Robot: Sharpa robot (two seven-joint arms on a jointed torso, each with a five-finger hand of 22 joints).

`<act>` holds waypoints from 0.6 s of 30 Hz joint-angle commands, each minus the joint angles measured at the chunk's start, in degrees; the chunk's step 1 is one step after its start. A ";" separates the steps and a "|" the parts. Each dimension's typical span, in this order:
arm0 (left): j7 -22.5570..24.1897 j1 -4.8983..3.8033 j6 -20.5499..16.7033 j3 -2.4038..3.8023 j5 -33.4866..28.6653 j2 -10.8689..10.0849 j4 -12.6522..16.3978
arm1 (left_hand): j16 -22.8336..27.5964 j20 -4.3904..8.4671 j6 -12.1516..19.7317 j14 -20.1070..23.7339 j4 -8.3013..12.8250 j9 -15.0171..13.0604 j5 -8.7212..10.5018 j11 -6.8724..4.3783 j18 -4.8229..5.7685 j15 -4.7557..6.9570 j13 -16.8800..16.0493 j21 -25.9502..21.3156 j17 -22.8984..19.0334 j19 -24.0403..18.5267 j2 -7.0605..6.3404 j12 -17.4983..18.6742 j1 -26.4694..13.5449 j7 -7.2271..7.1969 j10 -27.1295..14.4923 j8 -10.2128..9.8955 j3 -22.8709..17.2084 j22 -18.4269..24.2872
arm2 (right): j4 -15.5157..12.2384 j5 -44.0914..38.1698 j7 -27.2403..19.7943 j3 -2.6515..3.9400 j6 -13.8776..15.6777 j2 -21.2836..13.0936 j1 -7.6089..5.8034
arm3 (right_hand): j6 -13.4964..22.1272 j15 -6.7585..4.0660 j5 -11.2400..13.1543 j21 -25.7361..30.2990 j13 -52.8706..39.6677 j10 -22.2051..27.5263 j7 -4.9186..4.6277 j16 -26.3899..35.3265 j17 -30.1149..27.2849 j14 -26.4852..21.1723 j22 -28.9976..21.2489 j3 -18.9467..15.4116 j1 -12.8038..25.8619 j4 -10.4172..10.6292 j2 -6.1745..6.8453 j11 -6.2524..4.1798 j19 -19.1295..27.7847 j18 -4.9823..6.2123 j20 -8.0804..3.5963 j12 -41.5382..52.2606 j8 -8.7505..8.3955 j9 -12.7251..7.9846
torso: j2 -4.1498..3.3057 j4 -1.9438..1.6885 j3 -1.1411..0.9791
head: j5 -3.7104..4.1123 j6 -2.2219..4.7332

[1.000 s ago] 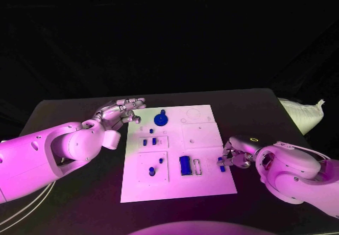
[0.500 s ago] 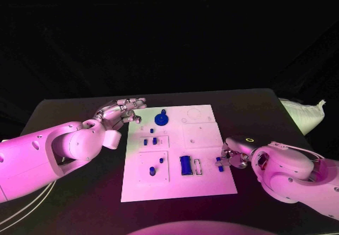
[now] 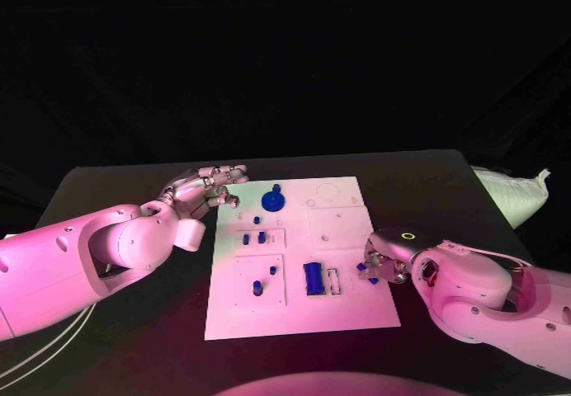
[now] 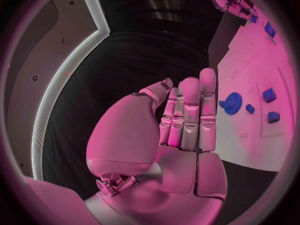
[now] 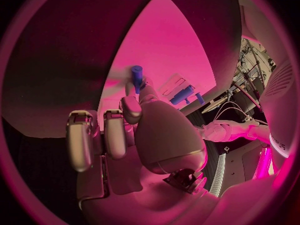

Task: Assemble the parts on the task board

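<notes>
Peg (image 3: 374, 275) pinched in right hand (image 3: 383, 266) at board's (image 3: 357, 318) three-o'clock edge; next, probably seat it. Left hand (image 3: 200, 191) empty, fingers straight, at ten o'clock.

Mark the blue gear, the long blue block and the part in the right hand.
blue gear (image 3: 272, 200): head view, centre of the disc.
long blue block (image 3: 313, 278): head view, middle of its top face.
small blue part (image 5: 137, 75), held by right hand (image 5: 140, 130): right wrist view, upper end.
</notes>
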State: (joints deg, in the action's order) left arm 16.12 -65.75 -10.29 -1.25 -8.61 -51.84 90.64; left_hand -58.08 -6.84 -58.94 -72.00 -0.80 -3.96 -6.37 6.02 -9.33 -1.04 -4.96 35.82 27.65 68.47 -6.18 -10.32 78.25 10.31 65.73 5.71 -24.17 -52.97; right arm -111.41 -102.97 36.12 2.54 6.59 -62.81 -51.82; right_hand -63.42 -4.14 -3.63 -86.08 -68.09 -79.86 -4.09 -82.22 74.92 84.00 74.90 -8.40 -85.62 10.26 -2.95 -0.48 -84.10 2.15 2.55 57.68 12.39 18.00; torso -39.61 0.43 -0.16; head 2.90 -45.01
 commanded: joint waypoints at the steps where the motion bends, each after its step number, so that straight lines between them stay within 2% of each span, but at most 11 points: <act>1: 0.22 0.01 1.03 0.03 0.39 0.07 0.13 | 0.28 0.03 0.45 0.52 0.02 0.05 0.10 -0.06 -1.02 0.02 -0.03 -0.16 -0.05 -0.32 0.06 -0.16 0.29 0.11 -0.35 0.37 0.28 0.05 | 1.02 -0.11 1.82 -0.95 -6.46 0.32 1.16 | 0.14 -0.10 0.26 -0.03 0.19 0.20 0.11 -0.11 0.47 3.33 10.61 0.44 -2.78 0.08 -2.27 -0.11 -1.91 -0.72 -0.29 -0.52 -0.83 -0.20 | 0.03 -0.04 0.01 | 0.04 -0.01; 8: 0.24 0.01 1.01 0.03 0.50 0.07 0.14 | 0.28 0.03 0.45 0.52 0.02 0.05 0.10 -0.06 -1.02 0.02 -0.03 -0.16 -0.05 -0.32 0.06 -0.16 0.29 0.11 -0.35 0.37 0.28 0.05 | 1.05 0.14 1.98 -0.95 -4.41 0.64 1.23 | 0.71 0.14 0.09 0.18 0.80 0.60 -0.23 0.04 0.30 3.28 10.39 1.60 -2.23 0.39 -1.63 0.14 -1.71 -0.65 -0.11 -1.62 -1.62 -0.37 | 0.05 -0.08 0.02 | -0.02 0.01; 13: 0.23 0.02 1.01 0.03 0.52 0.14 0.15 | 0.28 0.03 0.45 0.52 0.02 0.05 0.10 -0.06 -1.02 0.02 -0.03 -0.16 -0.05 -0.32 0.06 -0.16 0.29 0.11 -0.35 0.37 0.28 0.05 | 1.07 1.00 2.30 -0.95 -2.55 0.76 1.24 | 0.76 0.16 -2.05 0.19 1.11 0.93 -0.33 0.08 0.37 3.29 10.41 4.65 -4.02 -0.89 -1.72 0.22 -1.72 -0.65 -0.03 -2.31 -2.33 -0.48 | -0.01 -0.07 0.00 | -0.01 0.08; 18: 0.23 0.02 1.02 0.03 0.62 0.23 0.16 | 0.28 0.03 0.45 0.52 0.02 0.05 0.10 -0.06 -1.02 0.02 -0.03 -0.16 -0.05 -0.32 0.06 -0.16 0.29 0.11 -0.35 0.37 0.28 0.05 | 0.87 2.98 2.04 -0.95 0.06 0.74 1.24 | 0.67 0.22 -2.95 0.18 1.17 1.00 -0.44 0.12 0.37 3.30 10.45 7.28 -4.99 -1.93 -1.76 0.26 -1.75 -0.66 0.02 -2.53 -2.77 -0.51 | -0.02 -0.06 0.01 | 0.00 -0.02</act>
State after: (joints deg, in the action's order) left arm 16.09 -65.73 -10.28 -1.25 -8.37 -51.74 90.67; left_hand -58.08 -6.84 -58.94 -72.00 -0.80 -3.97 -6.37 6.02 -9.33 -1.04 -4.96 35.82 27.65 68.47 -6.18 -10.32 78.25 10.31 65.73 5.71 -24.17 -52.98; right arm -111.48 -103.38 37.13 2.48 7.98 -62.16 -51.62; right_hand -62.85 -4.08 -6.34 -86.08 -66.81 -79.31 -4.71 -82.22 74.91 84.01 74.94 -2.16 -86.88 9.10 -1.79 0.01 -84.10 2.15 2.55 55.39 9.48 18.04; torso -39.62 0.35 -0.15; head 2.89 -44.97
